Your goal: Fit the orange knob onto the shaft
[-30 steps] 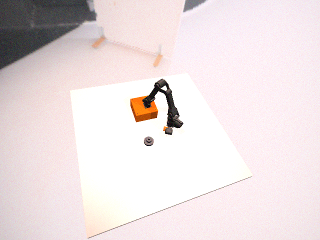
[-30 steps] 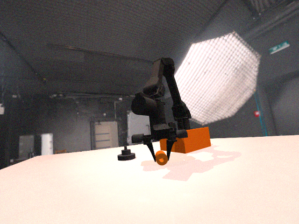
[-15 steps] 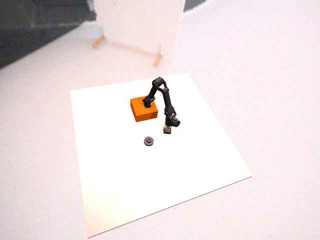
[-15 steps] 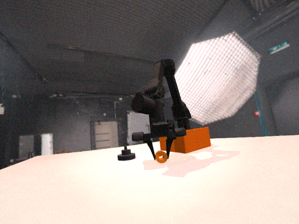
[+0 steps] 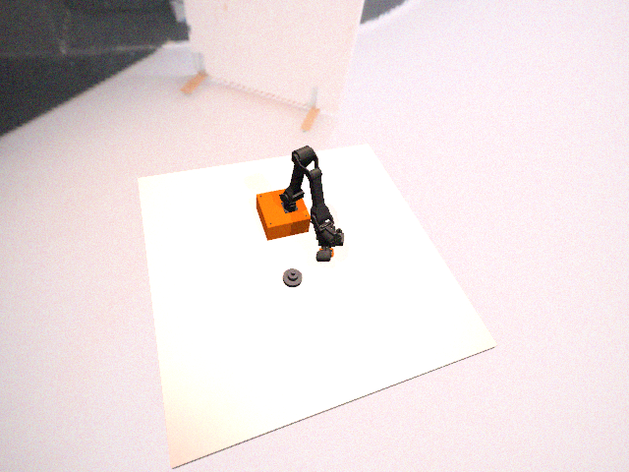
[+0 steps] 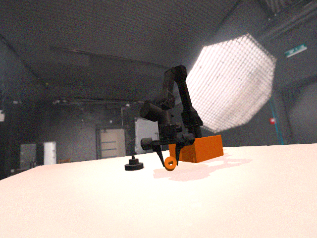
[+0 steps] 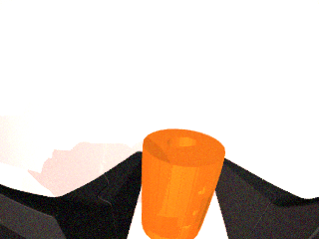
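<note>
The orange knob (image 5: 331, 252) (image 6: 171, 167) (image 7: 181, 194) lies on its side between the fingers, its holed end toward the exterior camera. My gripper (image 6: 170, 164) (image 7: 182, 158) is shut on the knob, with one finger on each side of it. The knob is low over the table, and any gap beneath it is hard to judge. The dark round pedestal (image 5: 287, 280) (image 6: 133, 167) stands apart from the gripper, to its left in the top and exterior views. Its thin shaft (image 6: 132, 156) points up and carries nothing. The shaft's flat side cannot be made out.
The orange base block (image 5: 288, 231) (image 6: 208, 149) under the arm stands behind the gripper in the exterior view. The white table (image 5: 305, 355) (image 6: 128, 200) has its near edge far from the gripper in the top view.
</note>
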`<action>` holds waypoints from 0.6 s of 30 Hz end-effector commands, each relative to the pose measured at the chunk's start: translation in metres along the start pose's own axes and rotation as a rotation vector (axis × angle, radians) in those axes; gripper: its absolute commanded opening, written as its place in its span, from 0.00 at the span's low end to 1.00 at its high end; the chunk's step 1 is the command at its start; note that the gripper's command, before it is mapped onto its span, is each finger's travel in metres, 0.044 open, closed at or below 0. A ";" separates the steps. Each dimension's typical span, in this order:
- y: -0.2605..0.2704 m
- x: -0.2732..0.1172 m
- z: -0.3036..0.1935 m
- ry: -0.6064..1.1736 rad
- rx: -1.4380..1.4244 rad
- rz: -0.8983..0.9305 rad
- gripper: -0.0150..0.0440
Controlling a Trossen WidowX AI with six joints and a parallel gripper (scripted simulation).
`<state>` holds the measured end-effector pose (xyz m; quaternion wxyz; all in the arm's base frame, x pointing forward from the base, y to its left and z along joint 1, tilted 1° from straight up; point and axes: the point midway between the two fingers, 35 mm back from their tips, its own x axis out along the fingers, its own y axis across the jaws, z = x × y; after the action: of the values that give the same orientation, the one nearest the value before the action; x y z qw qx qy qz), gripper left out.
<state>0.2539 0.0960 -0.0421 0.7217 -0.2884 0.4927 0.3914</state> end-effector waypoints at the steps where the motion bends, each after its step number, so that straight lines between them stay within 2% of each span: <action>1: 0.000 -0.003 -0.003 -0.065 -0.004 0.000 0.56; 18: 0.000 -0.012 -0.018 -0.322 -0.004 0.001 0.56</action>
<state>0.2448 0.0810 -0.0379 0.7821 -0.2317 0.3895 0.4277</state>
